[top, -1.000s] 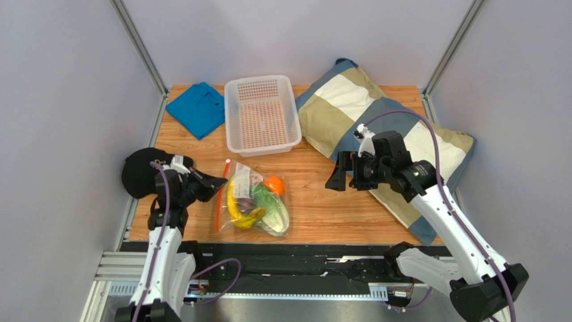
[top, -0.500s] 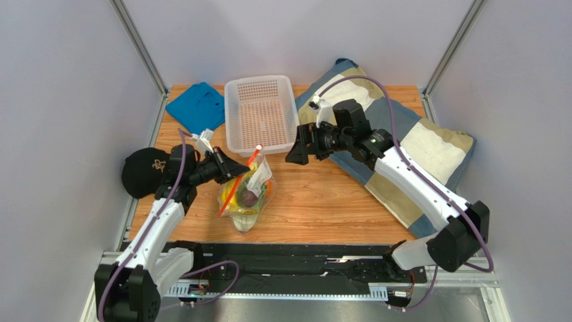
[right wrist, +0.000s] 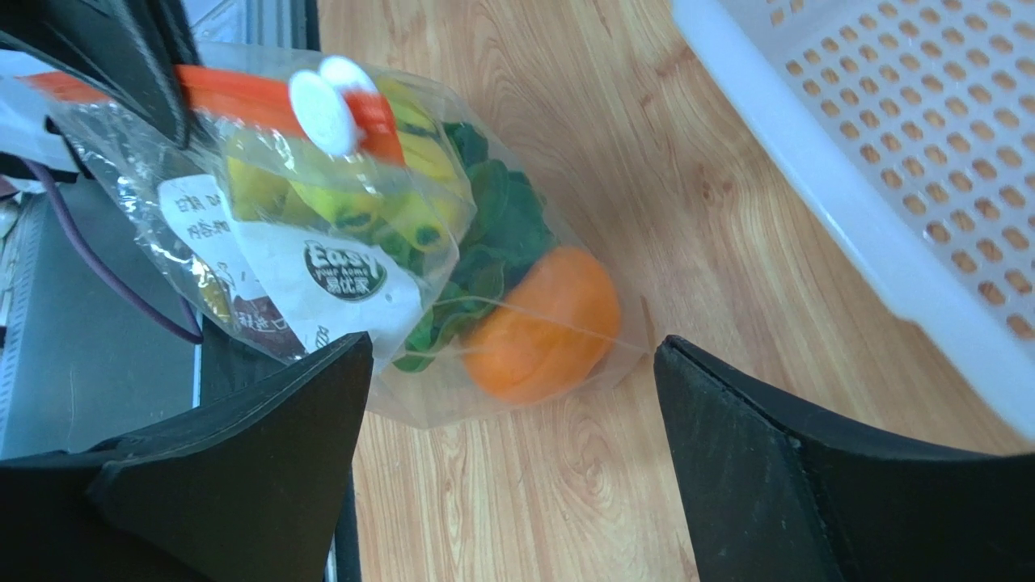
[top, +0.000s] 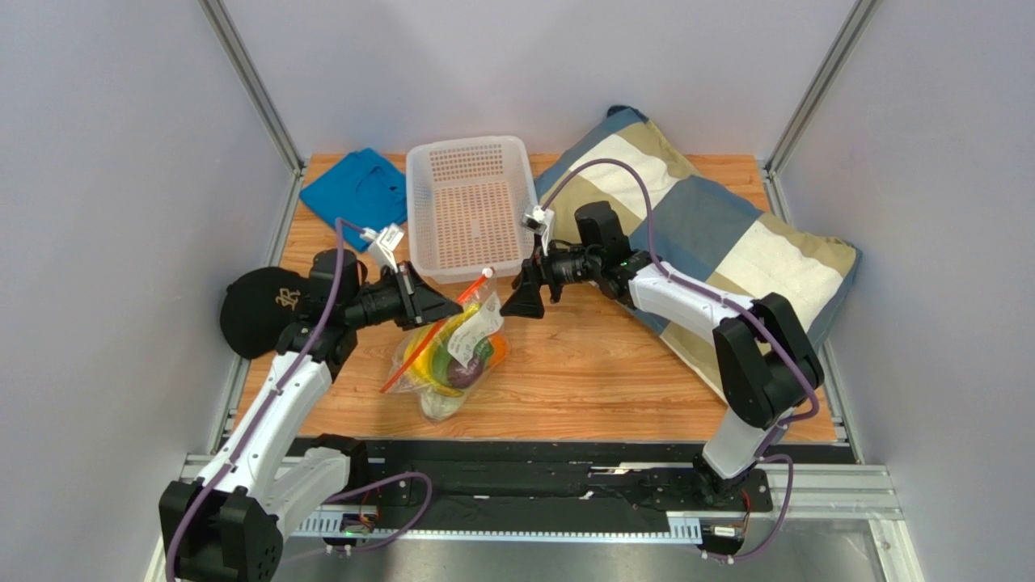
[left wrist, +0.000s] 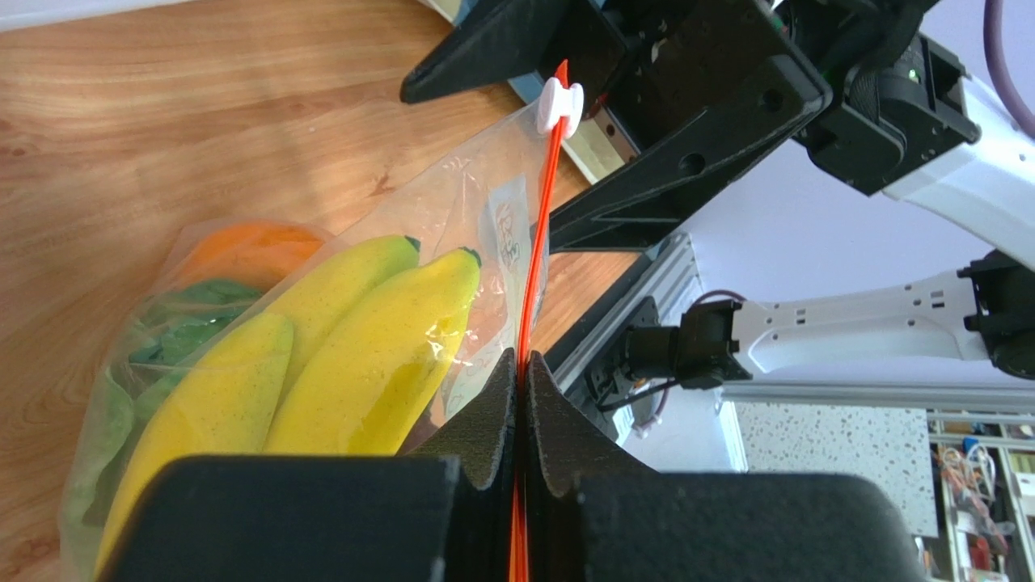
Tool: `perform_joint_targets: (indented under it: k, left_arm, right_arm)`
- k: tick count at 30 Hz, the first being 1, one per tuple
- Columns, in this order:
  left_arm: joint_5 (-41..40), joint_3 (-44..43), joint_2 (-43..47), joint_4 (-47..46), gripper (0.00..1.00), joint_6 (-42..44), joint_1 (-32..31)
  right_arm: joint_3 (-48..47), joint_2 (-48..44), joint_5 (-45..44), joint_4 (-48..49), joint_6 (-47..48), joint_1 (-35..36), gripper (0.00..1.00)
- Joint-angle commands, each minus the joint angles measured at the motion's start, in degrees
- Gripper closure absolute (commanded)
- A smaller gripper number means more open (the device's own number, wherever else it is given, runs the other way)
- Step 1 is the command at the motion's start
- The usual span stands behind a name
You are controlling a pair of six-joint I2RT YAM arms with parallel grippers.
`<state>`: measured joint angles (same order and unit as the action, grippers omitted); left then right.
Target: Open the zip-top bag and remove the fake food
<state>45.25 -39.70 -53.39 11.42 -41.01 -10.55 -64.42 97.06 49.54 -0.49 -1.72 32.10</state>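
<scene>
**Bag held by its zip strip, second end effector open at the slider**

The bag (top: 450, 354) sits left of centre on the tabletop (top: 608, 364), just in front of the basket (top: 474, 200). Its zip strip (left wrist: 536, 243) is raised and runs on a slant up toward the basket, while the lower part of the bag sags to the wood. The white slider (left wrist: 560, 107) sits at the high, far end of the strip. All the food is inside the bag. The bananas (left wrist: 352, 352) lie against the clear wall nearest the left wrist camera. The lettuce (right wrist: 492, 230) and the orange (right wrist: 547, 325) lie lower down. A small dark purple fruit (top: 459, 372) shows through the plastic in the top view. A white label (right wrist: 346, 269) faces the right wrist camera.

The left end effector (left wrist: 522, 388) is closed tight on the zip strip, partway along it, and the orange-red band passes straight between its pressed fingers. The right end effector (top: 522, 301) is wide open right at the slider end. In the left wrist view its two black fingers stand on either side of the slider, and neither pinches it. Whether one touches it, I cannot tell.

Farther out, a patchwork pillow (top: 729, 243) fills the right side of the tabletop, under the right arm. A blue cloth (top: 356, 194) lies at the far left corner, beside the basket. A black cap (top: 258, 309) rests at the left edge, by the left arm.
</scene>
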Motion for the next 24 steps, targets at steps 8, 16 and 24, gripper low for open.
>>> perform_joint_targets:
  k: [8, 16, 24]
  left_arm:
    - [2.6, -2.6, -0.9, 2.4, 1.0, 3.0, -1.5]
    - [1.2, -7.6, -2.2, 7.4, 0.92, 5.0, -1.7]
    - [-9.5, -17.6, -6.5, 14.9, 0.12, 13.9, -4.1]
  right_arm:
    - [-9.0, 5.7, 12.4, 9.8, 2.2, -0.1, 0.25]
    - [-9.4, 5.9, 13.9, 10.0, 0.0, 1.0, 0.91]
    - [-9.7, 3.6, 14.2, 3.7, -0.4, 2.4, 1.0]
